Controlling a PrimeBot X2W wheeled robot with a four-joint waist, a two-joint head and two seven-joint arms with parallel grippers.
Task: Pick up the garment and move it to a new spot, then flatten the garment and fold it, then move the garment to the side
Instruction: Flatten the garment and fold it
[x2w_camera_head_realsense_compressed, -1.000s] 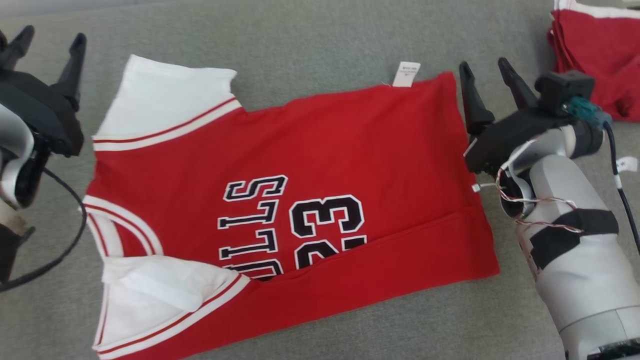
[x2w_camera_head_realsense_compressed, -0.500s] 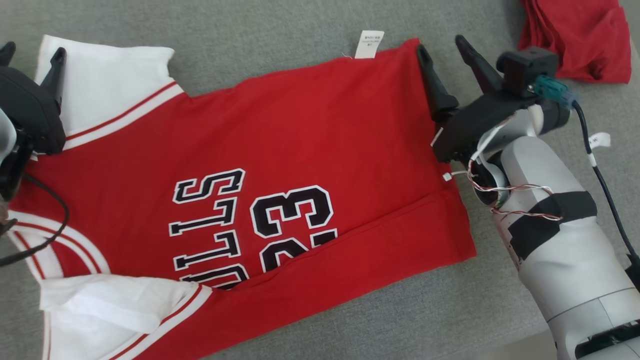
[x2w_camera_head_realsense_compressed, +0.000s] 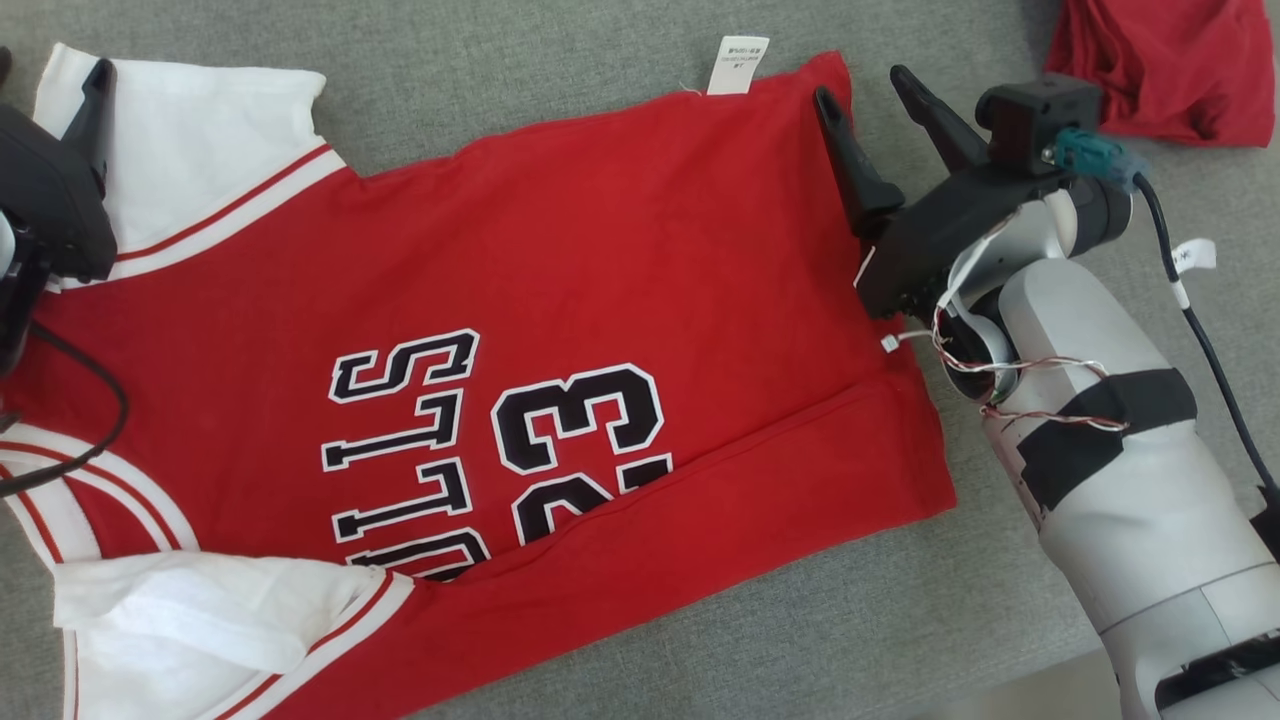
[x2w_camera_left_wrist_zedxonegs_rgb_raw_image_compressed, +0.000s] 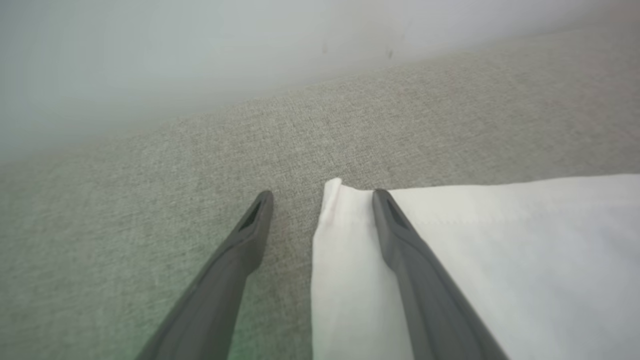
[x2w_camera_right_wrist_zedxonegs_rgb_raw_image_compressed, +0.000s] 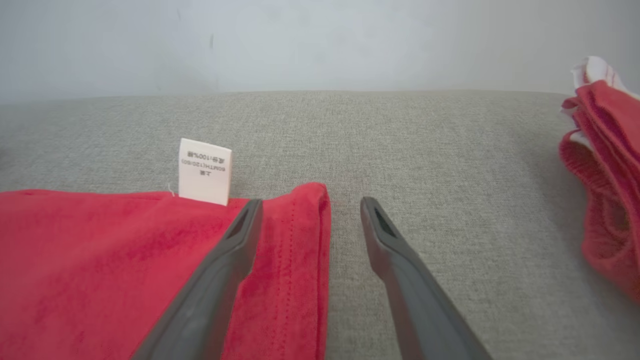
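Now both pairs of jaws stand wide and hold nothing. The right gripper (x2w_camera_right_wrist_zedxonegs_rgb_raw_image_compressed: 311, 202) straddles the hem at the far right corner of the garment (x2w_camera_head_realsense_compressed: 600, 250), one finger over red cloth and the other over the grey surface (x2w_camera_head_realsense_compressed: 800, 650). The left gripper (x2w_camera_left_wrist_zedxonegs_rgb_raw_image_compressed: 322, 195) straddles the far left corner of a white sleeve (x2w_camera_left_wrist_zedxonegs_rgb_raw_image_compressed: 500, 240) in the same way. A second ago each gripper hung just off the cloth, one on either side. The head camera has shifted too, but measured against the garment's own edges both have come inward onto the corners. That suggests a fold of the far edge is being set up, with a pinch at each corner the likely next move; whether the fingertips touch the cloth yet I cannot tell. Counting: two grippers; one garment spread across the middle of the surface; two white sleeves at its left end, the near one rumpled; one white label (x2w_camera_head_realsense_compressed: 737, 65) at its far edge; and one heap of red cloth (x2w_camera_head_realsense_compressed: 1150, 60) at the far right, well apart, too bunched to count its pieces.
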